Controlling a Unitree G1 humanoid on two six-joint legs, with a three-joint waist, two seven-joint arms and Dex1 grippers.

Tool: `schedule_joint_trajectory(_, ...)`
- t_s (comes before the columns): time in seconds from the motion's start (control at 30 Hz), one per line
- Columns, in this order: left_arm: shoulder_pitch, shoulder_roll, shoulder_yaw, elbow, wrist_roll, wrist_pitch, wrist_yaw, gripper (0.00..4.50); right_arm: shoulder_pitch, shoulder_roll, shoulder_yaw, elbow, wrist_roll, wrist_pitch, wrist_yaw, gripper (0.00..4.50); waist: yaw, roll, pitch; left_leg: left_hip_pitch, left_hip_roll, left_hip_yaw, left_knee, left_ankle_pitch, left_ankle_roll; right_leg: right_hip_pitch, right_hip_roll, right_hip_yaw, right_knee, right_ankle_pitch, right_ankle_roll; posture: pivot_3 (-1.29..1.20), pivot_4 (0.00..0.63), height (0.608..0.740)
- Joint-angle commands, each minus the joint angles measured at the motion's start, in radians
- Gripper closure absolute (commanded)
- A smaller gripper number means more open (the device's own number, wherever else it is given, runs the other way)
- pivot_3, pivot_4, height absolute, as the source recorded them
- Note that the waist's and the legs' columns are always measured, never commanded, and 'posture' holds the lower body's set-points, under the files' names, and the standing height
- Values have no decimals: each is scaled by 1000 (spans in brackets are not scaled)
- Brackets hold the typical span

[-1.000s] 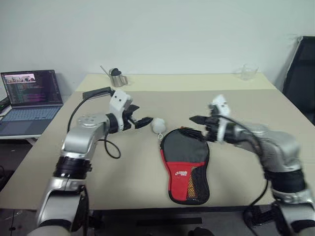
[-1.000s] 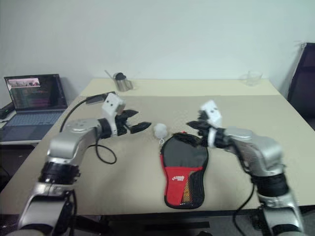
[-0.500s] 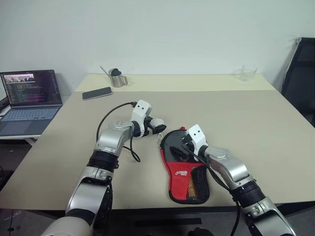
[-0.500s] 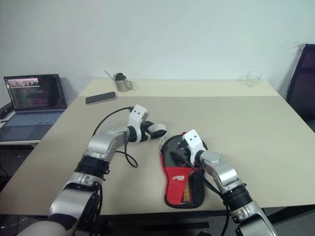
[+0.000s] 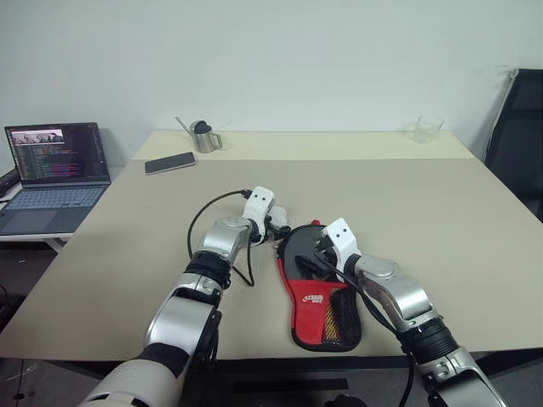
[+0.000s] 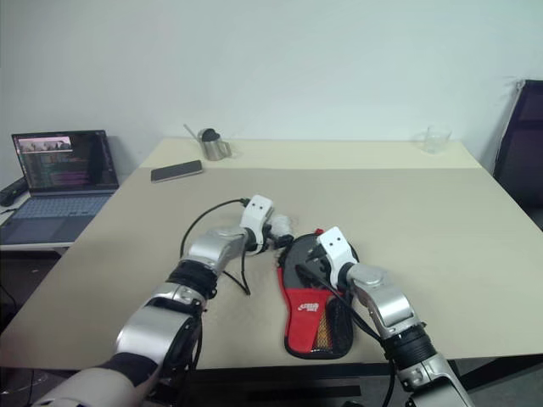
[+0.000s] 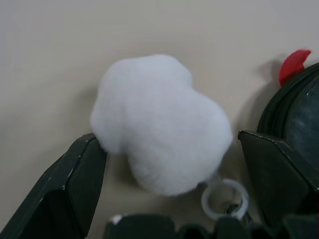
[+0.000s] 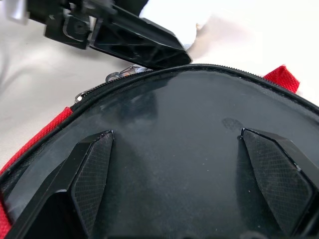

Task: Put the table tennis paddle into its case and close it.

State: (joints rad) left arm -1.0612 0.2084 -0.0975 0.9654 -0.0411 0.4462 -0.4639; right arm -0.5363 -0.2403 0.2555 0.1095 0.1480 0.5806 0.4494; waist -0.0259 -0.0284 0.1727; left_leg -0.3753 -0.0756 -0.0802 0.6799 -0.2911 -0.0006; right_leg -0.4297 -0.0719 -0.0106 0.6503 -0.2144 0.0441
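While both our grippers stand spread wide and hold nothing, the work sits right between their fingers. Our left gripper (image 7: pixel 164 199) straddles a white fluffy pompom (image 7: pixel 159 122), one finger on each side of it, with a small key ring (image 7: pixel 224 198) lying just ahead of the palm beside the case's zipper rim. Our right gripper (image 8: pixel 192 184) hovers over the round head of the case (image 5: pixel 321 288), its two fingers set apart above the dark face there. That glossy black surface looks to us like the case's own front cover (we cannot tell whether the table tennis paddle (image 8: pixel 199 144) lies inside).

We judge the zipping step is next, and the risks are plain. If the left fingers close on the soft pompom alone, it may squash and slip, tugging the ring without moving the zipper. If the right fingers press unevenly, the soft case could slide on the table (image 5: pixel 441 212), or the rim could bunch and snag against the paddle's edge.
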Motion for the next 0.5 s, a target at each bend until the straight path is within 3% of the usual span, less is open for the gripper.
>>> schedule_joint_trajectory(0.03, -56, -22, 3, 81, 33, -68, 37, 0, 30, 1, 2, 12, -8, 56, 7, 20, 0, 0, 0, 1, 0, 0, 0, 0, 0, 1, 0, 0, 0, 0, 0, 0, 150, 740)
schedule_joint_trajectory(0.1, -76, -36, 7, 128, 43, -100, 55, 0, 34, 3, -1, 4, -12, 61, 8, 20, 0, 0, 0, 2, 0, 0, 0, 0, 0, 2, 0, 0, -1, 0, 0, 0, 150, 740)
schedule_joint_trajectory(0.2, -109, -52, 24, 183, 45, -143, 75, 597, 39, 6, -4, -5, -17, 69, 8, 0, 0, 0, 0, 5, 0, 0, -1, 0, 0, 6, 0, -1, -2, 0, 0, 0, 150, 740)
schedule_joint_trajectory(0.5, -178, -61, 10, 276, 108, -237, 115, 3678, 50, 0, -14, -35, -24, 98, 9, 0, -1, 0, 0, 7, 0, 0, -1, 0, 0, 8, 0, 0, -2, 0, 0, 0, 150, 740)
